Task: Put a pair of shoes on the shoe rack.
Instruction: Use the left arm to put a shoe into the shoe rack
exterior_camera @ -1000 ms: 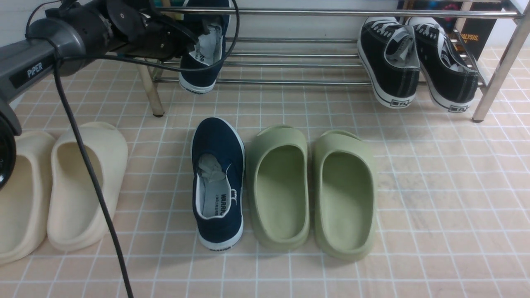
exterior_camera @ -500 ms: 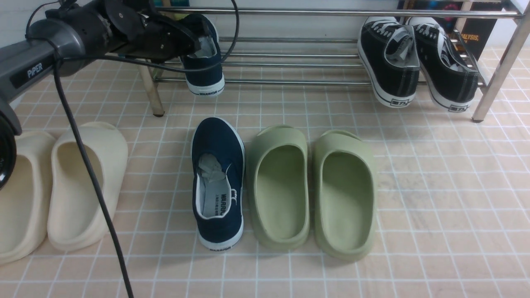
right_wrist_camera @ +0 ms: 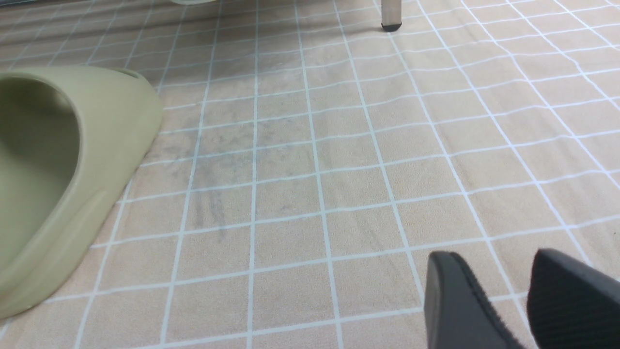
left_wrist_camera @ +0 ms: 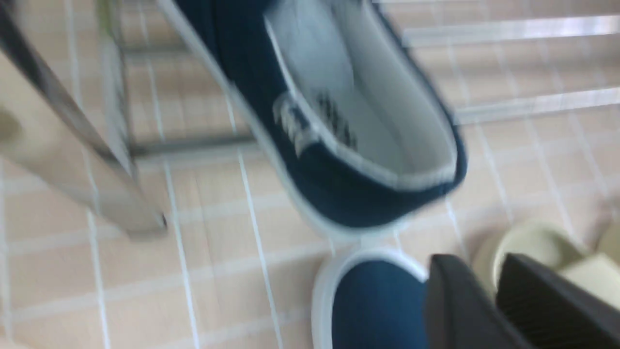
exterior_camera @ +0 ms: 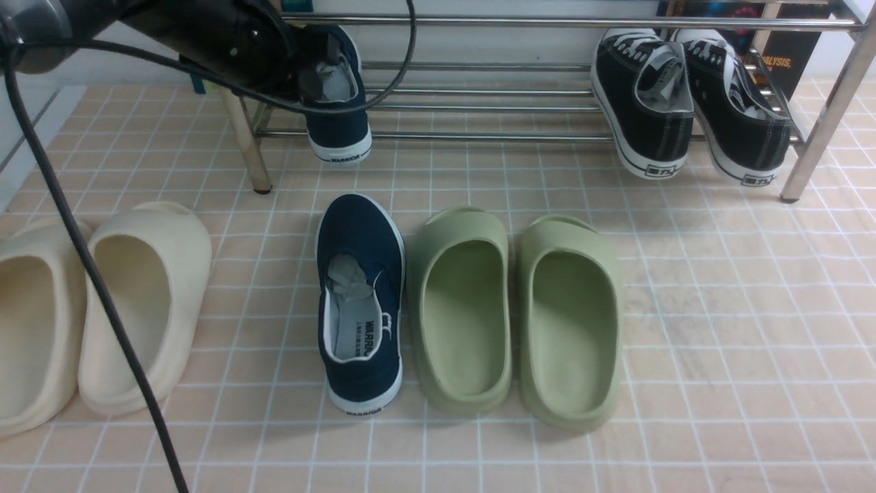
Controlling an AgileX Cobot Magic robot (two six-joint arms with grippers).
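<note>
Closest to me, the right gripper hangs low over bare floor, jaws apart and empty, with one green slide off to its side. Then comes the row on the tiles: cream slides at the left, the floor shoe in the middle, toe toward the rack, and the green slides pressed up against its right flank. Farther back, the racked shoe sits at the left end of the rack, toe up the slant, its heel hanging over the front bar, just right of the leg. The left gripper hovers at that shoe's collar; the blurred wrist view shows its jaws only a slit apart, with nothing between them and the shoe clear of them. So I'd say one shoe is delivered and the other is waiting. The next move keeps the left arm at the racked shoe, to adjust it. The floor shoe's left wall faces open tiles and its right has no gap, so a grip across the collar or heel looks easier. The cable trails over the cream slides. Farthest along the rack, the bars are bare up to the sneakers, leaving plenty of room beside the first shoe.
</note>
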